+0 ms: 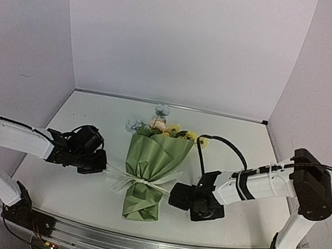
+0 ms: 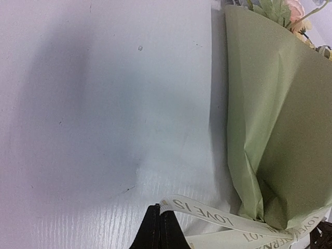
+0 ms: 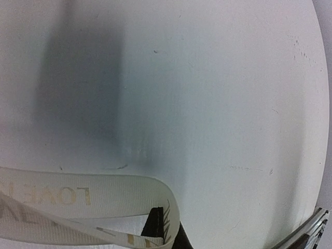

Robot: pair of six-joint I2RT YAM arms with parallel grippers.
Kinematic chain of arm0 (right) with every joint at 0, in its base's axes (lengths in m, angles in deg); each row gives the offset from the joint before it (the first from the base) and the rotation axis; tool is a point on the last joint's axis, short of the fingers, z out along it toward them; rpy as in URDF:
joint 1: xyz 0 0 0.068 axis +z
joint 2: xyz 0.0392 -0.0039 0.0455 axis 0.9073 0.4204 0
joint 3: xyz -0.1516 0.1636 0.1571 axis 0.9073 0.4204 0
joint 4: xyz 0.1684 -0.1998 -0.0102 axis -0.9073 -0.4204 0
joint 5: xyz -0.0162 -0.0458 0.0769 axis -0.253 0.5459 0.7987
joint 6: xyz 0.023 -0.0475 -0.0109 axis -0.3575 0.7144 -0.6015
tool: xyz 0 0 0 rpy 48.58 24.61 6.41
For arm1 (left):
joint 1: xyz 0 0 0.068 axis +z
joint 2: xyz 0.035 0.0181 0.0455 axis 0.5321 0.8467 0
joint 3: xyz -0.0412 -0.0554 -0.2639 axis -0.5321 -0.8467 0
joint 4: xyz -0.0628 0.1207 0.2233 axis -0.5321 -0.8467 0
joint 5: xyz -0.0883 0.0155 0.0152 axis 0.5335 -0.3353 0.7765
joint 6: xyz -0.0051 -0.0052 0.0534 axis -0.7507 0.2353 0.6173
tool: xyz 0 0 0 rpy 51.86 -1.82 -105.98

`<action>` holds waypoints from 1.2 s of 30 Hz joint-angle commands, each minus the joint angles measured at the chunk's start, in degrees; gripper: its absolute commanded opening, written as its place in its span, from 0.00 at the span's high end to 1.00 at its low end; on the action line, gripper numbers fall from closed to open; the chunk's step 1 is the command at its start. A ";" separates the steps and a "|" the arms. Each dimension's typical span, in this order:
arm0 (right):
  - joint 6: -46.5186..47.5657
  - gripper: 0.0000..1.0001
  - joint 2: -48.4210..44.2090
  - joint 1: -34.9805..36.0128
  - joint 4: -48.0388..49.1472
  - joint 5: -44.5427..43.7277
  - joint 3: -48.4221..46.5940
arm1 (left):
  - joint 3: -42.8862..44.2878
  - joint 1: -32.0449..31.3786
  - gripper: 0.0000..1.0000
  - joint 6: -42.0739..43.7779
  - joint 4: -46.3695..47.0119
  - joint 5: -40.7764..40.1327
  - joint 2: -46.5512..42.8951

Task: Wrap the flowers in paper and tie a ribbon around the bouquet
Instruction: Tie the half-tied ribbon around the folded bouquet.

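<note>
Both loops of the ribbon look pinched: left hand and right hand closed, flanking the bouquet, which lies on the counter, wide end pointing away.

Matt, softly creased paper — finely woven cloth ribbon with printed lettering — smooth white tabletop, faintly grained.

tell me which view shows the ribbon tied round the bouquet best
The top external view: the ribbon crosses the bouquet at its narrow waist, with both ends visible. The left wrist view catches much of the paper wrap, lettered strands and the knot at the frame's corner. The right wrist view shows only a lettered loop, no bouquet.
</note>
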 commanded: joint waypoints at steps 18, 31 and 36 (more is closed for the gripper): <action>-1.48 1.00 0.00 -3.16 -1.59 1.04 1.22 | -0.91 3.11 1.00 2.78 0.63 4.14 1.25; 4.89 0.65 -6.56 -2.73 0.61 2.56 -2.92 | 0.19 3.11 0.72 5.40 2.74 10.82 -1.27; 6.82 0.56 -9.95 -2.09 0.68 3.10 -4.19 | -1.37 3.11 0.63 5.51 1.96 11.37 -5.74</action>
